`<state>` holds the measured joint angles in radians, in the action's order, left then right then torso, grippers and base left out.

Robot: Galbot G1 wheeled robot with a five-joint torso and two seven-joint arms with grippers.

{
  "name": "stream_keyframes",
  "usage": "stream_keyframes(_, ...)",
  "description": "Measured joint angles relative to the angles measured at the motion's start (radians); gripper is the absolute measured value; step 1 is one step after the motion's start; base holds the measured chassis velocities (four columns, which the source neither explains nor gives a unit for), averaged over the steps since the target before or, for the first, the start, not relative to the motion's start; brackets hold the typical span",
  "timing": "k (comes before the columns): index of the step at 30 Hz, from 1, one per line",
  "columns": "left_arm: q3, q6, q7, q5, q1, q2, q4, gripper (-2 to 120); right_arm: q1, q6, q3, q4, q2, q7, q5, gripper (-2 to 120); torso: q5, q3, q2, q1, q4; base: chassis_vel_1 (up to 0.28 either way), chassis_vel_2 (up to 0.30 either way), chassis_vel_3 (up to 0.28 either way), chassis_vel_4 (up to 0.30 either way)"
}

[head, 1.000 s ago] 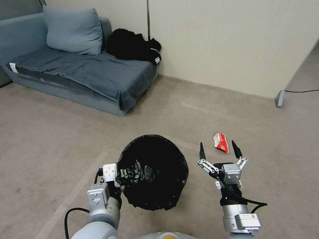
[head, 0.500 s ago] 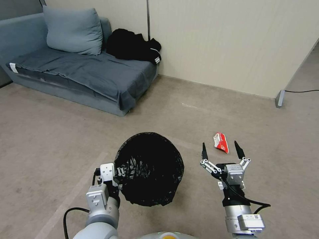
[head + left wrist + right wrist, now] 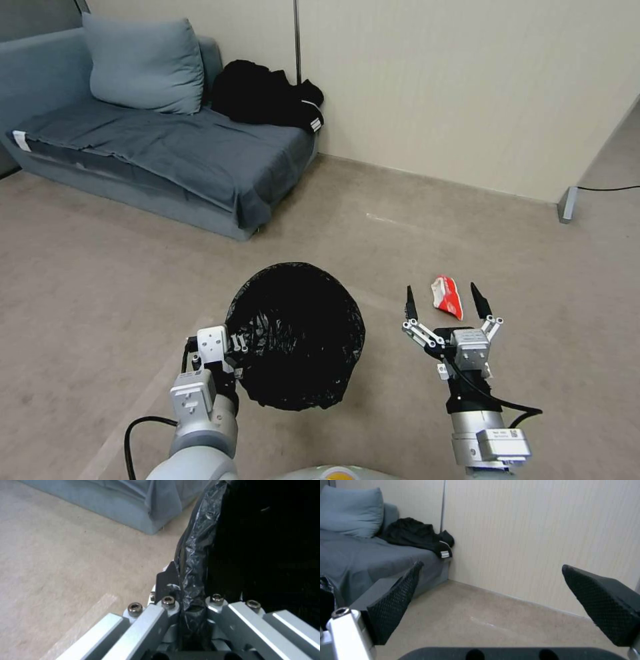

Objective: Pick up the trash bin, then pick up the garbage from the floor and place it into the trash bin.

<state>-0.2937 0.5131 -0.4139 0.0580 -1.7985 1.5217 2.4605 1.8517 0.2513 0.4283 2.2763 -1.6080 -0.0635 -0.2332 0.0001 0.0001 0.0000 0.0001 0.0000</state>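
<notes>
up close, left pincer [image 3: 186,597] clamped on trash bin [image 3: 295,333] rim, right pincer [image 3: 443,301] spread wide near red-and-white wrapper [image 3: 447,296]

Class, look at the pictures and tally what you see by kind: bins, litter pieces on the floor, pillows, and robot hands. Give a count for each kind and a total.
Bins: 1, the bin
Litter: 1, the wrapper
Pillows: 1, the pillow
Hands: 2, the left hand and the right hand
Total: 5

trash bin [image 3: 295,337]: crinkly glossy plastic (liner) | floor [image 3: 100,280]: matt carpet
</notes>
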Motion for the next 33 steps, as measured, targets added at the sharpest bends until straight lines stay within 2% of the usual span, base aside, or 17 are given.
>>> stream_keyframes(11, 0.005, -0.008, 0.001, -0.007, 0.004, 0.008, -0.013, 1, -0.003, 0.002, 0.006, -0.004, 0.000, -0.002, -0.003, 100, -0.0001, 0.000, 0.000, 0.000, -0.0001, -0.110, 0.117, 0.119, -0.125)
stream_keyframes(23, 0.007, -0.020, 0.002, -0.011, 0.003, 0.008, -0.018, 1, -0.008, 0.017, 0.021, -0.015, 0.000, -0.001, -0.027, 100, 0.0000, 0.000, 0.000, 0.000, 0.0000, -0.009, 0.004, 0.007, -0.011)
stream_keyframes(29, 0.003, -0.021, 0.001, -0.011, -0.002, 0.002, -0.008, 1, -0.051, -0.056, 0.050, -0.012, 0.000, -0.015, 0.003, 100, -0.0001, 0.000, 0.000, 0.000, -0.0001, 0.000, 0.000, 0.000, 0.000)
stream_keyframes(31, 0.004, -0.021, 0.001, -0.012, -0.009, -0.001, 0.001, 1, -0.133, -0.148, 0.097, -0.013, 0.000, -0.015, 0.093, 100, 0.0000, 0.000, 0.000, 0.000, 0.0001, 0.000, 0.000, 0.000, 0.000)
stream_keyframes(32, 0.004, -0.021, 0.001, -0.012, -0.009, -0.001, 0.001, 1, -0.133, -0.148, 0.097, -0.013, 0.000, -0.015, 0.093, 100, 0.0000, 0.000, 0.000, 0.000, 0.0001, 0.000, 0.000, 0.000, 0.000)
stream_keyframes(33, 0.003, -0.021, 0.002, -0.015, -0.014, -0.002, 0.006, 1, -0.192, -0.216, 0.132, -0.025, 0.009, -0.014, 0.164, 100, 0.0001, 0.000, 0.000, 0.000, 0.0000, 0.000, 0.000, 0.000, 0.000)
